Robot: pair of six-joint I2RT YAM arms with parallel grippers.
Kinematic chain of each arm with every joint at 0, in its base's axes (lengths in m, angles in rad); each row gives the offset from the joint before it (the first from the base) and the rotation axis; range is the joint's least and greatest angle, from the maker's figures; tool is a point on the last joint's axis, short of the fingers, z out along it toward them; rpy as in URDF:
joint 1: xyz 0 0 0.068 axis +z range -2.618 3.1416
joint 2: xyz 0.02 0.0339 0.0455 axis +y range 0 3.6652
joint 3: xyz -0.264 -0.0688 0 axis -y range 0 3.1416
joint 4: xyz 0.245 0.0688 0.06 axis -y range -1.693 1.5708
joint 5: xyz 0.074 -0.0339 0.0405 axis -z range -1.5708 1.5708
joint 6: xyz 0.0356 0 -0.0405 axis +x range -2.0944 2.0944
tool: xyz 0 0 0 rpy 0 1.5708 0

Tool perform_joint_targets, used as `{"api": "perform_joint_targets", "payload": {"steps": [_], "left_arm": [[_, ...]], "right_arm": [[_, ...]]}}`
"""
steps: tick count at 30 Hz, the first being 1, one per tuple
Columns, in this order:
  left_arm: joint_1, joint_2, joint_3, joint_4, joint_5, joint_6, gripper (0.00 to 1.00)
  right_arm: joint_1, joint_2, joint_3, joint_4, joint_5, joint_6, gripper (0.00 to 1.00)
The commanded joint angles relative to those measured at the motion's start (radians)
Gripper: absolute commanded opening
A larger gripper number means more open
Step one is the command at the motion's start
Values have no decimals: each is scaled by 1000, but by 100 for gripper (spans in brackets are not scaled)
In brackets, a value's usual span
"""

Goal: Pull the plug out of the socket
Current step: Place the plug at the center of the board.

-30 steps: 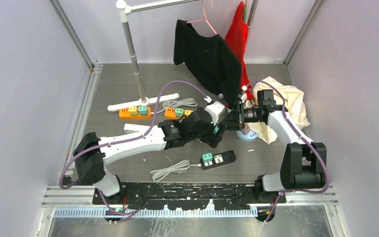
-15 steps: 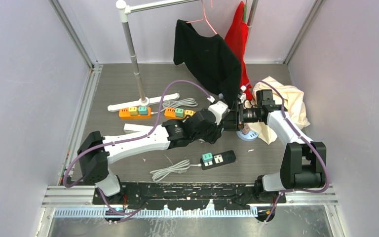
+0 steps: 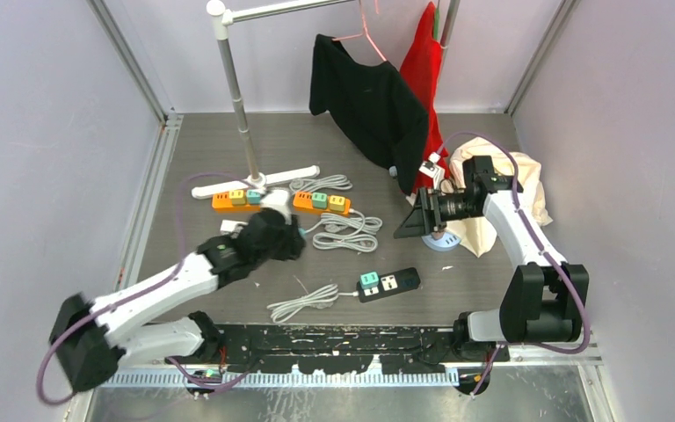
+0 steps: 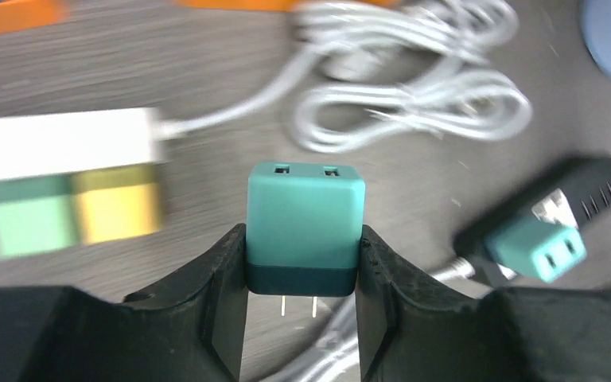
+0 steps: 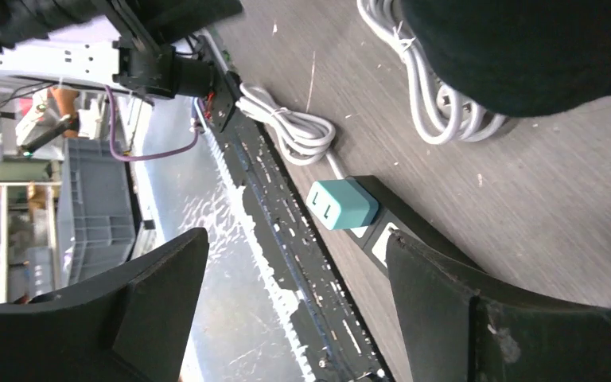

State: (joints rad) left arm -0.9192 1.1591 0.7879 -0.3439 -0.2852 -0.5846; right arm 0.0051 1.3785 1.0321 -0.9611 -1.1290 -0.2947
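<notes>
A teal plug (image 4: pixel 305 211) sits between the fingers of my left gripper (image 4: pixel 302 236), its two bare prongs hanging free above the table. In the top view that gripper (image 3: pixel 286 239) is left of centre, near a white socket strip (image 3: pixel 232 227) and below two orange socket strips (image 3: pixel 239 200) (image 3: pixel 321 202). The white strip (image 4: pixel 64 147) carries a green and a yellow plug. My right gripper (image 3: pixel 411 225) stands open and empty at mid right. Between its wide-apart fingers I see a black socket strip (image 5: pixel 414 231) with another teal plug (image 5: pixel 340 203) in it.
A clothes rack pole (image 3: pixel 233 79) stands at the back, with a black garment (image 3: pixel 373 97) and a red one (image 3: pixel 422 61) hanging. A cream cloth (image 3: pixel 514 185) and a blue disc (image 3: pixel 445 243) lie under the right arm. White cable coils (image 3: pixel 348 230) (image 3: pixel 304 302) lie mid table.
My left arm has swung left and back, carrying the teal plug away from the right gripper. The right gripper has gone from shut to open.
</notes>
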Motion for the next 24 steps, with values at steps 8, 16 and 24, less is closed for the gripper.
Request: {"api": "perform_joint_targets", "payload": {"steps": [8, 16, 24], "left_arm": [[840, -336, -197, -118, 268, -83, 0], [1109, -168, -180, -91, 127, -354, 1], [1124, 29, -127, -74, -69, -466, 7]], "right_arm": [[-87, -54, 15, -64, 6, -124, 87], [-120, -71, 12, -66, -11, -126, 87], [-120, -93, 13, -74, -24, -129, 87]]}}
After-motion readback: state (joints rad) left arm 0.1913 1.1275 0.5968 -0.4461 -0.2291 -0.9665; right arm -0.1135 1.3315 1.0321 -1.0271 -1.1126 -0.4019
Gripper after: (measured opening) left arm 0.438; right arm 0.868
